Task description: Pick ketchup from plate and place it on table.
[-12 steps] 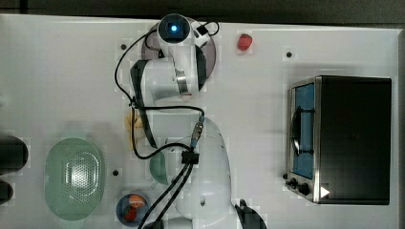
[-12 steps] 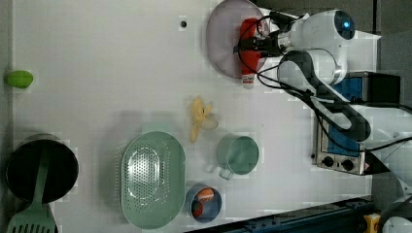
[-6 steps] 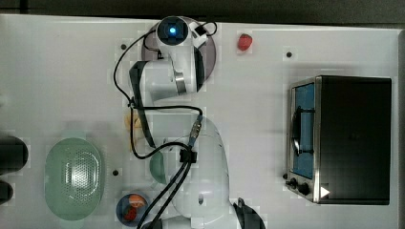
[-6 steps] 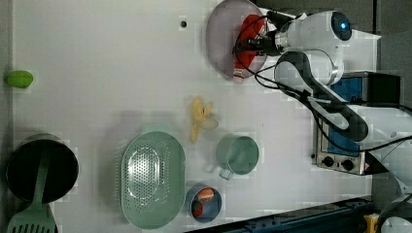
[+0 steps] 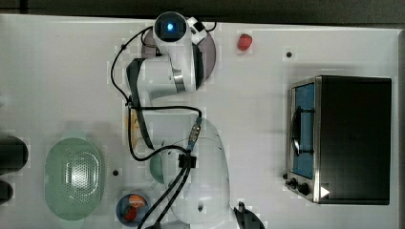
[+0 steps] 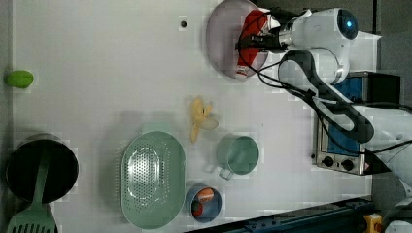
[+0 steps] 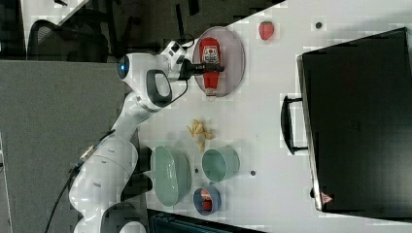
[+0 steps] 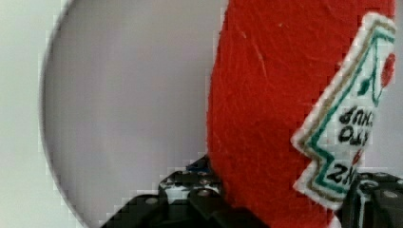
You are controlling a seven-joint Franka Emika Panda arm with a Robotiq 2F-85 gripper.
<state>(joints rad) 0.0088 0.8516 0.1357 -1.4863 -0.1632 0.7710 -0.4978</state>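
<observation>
Ketchup [image 7: 210, 65] gripped mid-body by claw [image 7: 209, 68], lying on plate [image 7: 233, 53]; next: lift, carry toward tabletop [image 7: 257, 111] at six o'clock.

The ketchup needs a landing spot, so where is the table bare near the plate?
Bare table lies between the plate and the green lime in the left view. Crowded: around the banana peel, teal cup and green strainer.

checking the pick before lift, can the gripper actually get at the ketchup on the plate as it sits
Yes, it looks so: the gripper is already at the ketchup, its fingers closed across the bottle's body. The bottle lies on the plate with nothing else near it.
</observation>
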